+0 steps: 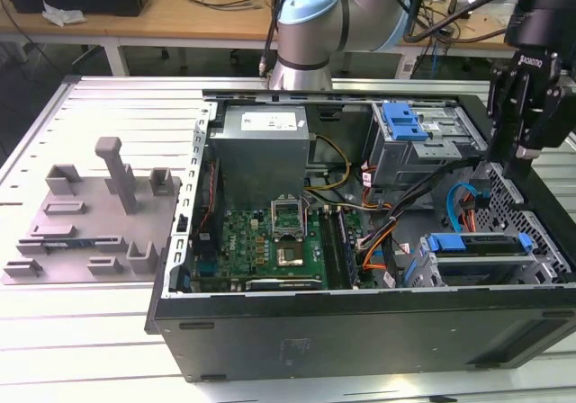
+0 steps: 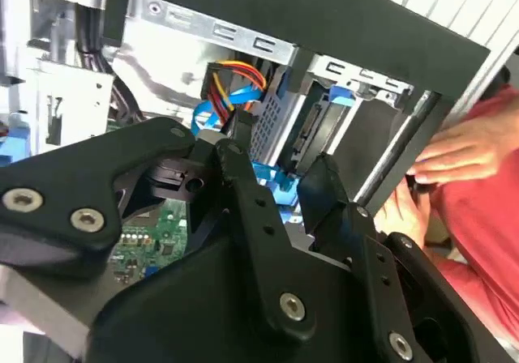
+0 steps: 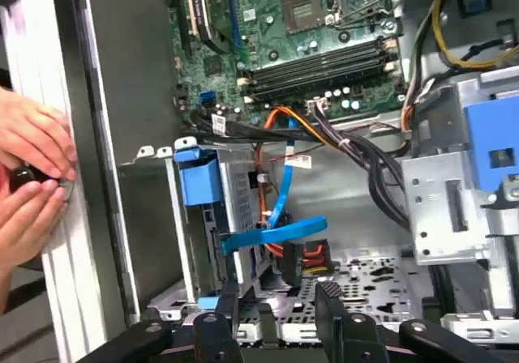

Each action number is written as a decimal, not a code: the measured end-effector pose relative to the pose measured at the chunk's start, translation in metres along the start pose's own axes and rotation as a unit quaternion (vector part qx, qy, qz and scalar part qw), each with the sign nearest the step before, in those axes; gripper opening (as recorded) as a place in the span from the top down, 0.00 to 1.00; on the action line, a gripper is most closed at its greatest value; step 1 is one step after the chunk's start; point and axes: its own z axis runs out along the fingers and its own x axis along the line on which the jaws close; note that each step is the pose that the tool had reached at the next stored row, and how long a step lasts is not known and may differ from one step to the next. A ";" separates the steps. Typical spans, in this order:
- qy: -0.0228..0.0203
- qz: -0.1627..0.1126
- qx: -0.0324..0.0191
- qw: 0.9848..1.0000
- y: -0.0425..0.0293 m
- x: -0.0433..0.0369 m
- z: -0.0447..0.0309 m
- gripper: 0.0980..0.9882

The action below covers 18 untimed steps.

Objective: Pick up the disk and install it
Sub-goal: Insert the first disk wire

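Exterior view: the grey fixture plate is lying well away from the gripper, toward the exterior view's left. The open computer case is sitting between them, and the gripper is hanging over the case's end, with the disk sitting below it in the drive cage, blue rail up. Both wrist views are adding detail: the fingers are spread and gripping nothing, the disk is standing just beyond them without touching, and a person's hands are holding a small dark object at the table's edge, out past the case.
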 end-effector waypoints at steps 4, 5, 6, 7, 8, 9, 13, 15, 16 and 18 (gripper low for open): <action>0.043 -0.005 -0.009 0.999 0.0036 -0.0201 -0.0028 0.54; 0.043 -0.006 -0.009 0.999 0.0045 -0.0253 -0.0009 0.54; 0.043 -0.006 -0.009 0.999 0.0049 -0.0277 0.0011 0.54; 0.043 -0.006 -0.009 0.999 0.0051 -0.0295 0.0025 0.54; 0.043 -0.006 -0.008 0.999 0.0053 -0.0309 0.0043 0.54; 0.044 -0.005 -0.007 0.999 0.0054 -0.0323 0.0065 0.54; 0.042 -0.001 0.004 0.999 0.0056 -0.0333 0.0091 0.54; 0.041 0.003 0.012 0.999 0.0056 -0.0335 0.0098 0.54; 0.040 0.004 0.015 0.999 0.0056 -0.0336 0.0101 0.54; 0.042 0.010 0.016 0.999 0.0058 -0.0341 0.0115 0.54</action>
